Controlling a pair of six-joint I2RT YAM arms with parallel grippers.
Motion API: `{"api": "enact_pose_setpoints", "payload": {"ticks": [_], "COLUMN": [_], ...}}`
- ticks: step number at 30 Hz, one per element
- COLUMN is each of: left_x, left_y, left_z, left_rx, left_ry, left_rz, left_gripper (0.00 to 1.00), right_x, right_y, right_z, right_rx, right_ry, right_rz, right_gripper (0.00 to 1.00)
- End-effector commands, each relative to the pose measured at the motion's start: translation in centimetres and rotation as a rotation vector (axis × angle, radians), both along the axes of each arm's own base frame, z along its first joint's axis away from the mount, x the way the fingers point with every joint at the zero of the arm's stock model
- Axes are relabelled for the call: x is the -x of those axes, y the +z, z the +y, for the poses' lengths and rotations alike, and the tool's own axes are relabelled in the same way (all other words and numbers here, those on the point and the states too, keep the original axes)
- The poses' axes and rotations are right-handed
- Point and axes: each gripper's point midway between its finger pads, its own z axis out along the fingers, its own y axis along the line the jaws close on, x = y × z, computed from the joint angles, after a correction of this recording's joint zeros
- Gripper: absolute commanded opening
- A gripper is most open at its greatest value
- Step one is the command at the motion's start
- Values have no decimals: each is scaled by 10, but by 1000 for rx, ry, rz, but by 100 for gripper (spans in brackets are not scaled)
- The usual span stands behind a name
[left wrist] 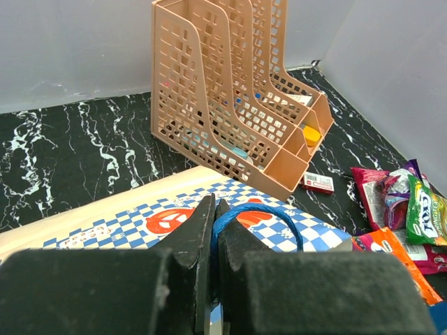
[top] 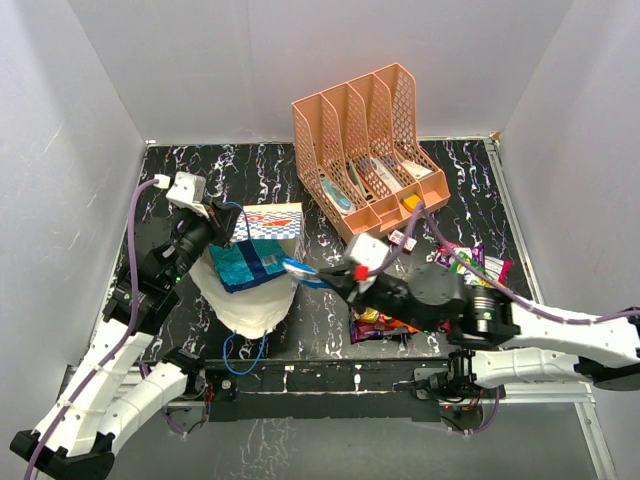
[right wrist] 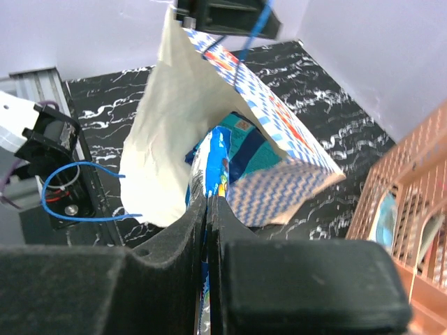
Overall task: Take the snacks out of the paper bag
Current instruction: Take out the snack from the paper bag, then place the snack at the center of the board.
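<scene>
The paper bag (top: 250, 290), cream with blue-white checks, is held up at the left with its mouth facing right. My left gripper (top: 222, 222) is shut on its blue cord handle (left wrist: 269, 216). My right gripper (top: 335, 278) is shut on a blue snack packet (top: 303, 270) that is clear of the bag's mouth; it also shows in the right wrist view (right wrist: 209, 174). A teal packet (top: 250, 262) is still inside the bag. Other snacks (top: 470, 275) lie at the right, and an orange-purple one (top: 380, 322) lies under my right arm.
A peach mesh file organizer (top: 370, 150) stands at the back centre with small items in its slots. A small red-white box (top: 403, 240) lies in front of it. A loose blue cord (top: 245, 352) hangs near the front rail. White walls close in left, back and right.
</scene>
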Motion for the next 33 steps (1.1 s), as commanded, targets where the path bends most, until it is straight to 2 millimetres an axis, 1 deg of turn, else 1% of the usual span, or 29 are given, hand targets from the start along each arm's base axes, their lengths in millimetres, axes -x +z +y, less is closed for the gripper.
{"api": "enact_pose_setpoints", "payload": {"ticks": [1,5,9,11,12,13,15,17,19,21,24,28,31,33], "left_x": [-4,-6,-8,-9,-9,-9,-10,-11,-12,-11,-11,-8,-7,-6], "left_y": [20,17,20,21,21,22,23,24,24,26,28,32,33,33], "left_z": [4,6,6,5,5,5,4,2,0,-1,-1,1,2,3], "left_rx": [5,-2,1,-3,-4,-4,0,0,2,10,9,14,15,12], "left_ry": [29,47,50,45,46,46,44,36,28,22,25,29,30,31], "left_rz": [-42,-29,-33,-34,-33,-31,-32,-33,-29,-29,-33,-48,-51,-52], "left_gripper": [0,0,0,0,0,0,0,0,0,0,0,0,0,0], "right_x": [-8,-9,-8,-13,-18,-21,-26,-31,-35,-37,-40,-50,-64,-71], "right_y": [-8,-24,-33,-46,-56,-59,-64,-75,-87,-106,-124,-137,-150,-157], "right_z": [-42,-72,-101,-117,-128,-133,-137,-140,-143,-139,-138,-136,-144,-146], "right_rx": [-38,-26,-48,-17,-2,-4,13,39,73,142,217,304,385,425], "right_ry": [-155,-227,-277,-351,-423,-474,-543,-635,-731,-803,-913,-985,-1077,-1114], "right_rz": [145,217,261,268,296,317,335,363,384,397,398,371,388,393], "right_gripper": [8,8,8,8,8,8,8,8,8,8,8,8,8,8]}}
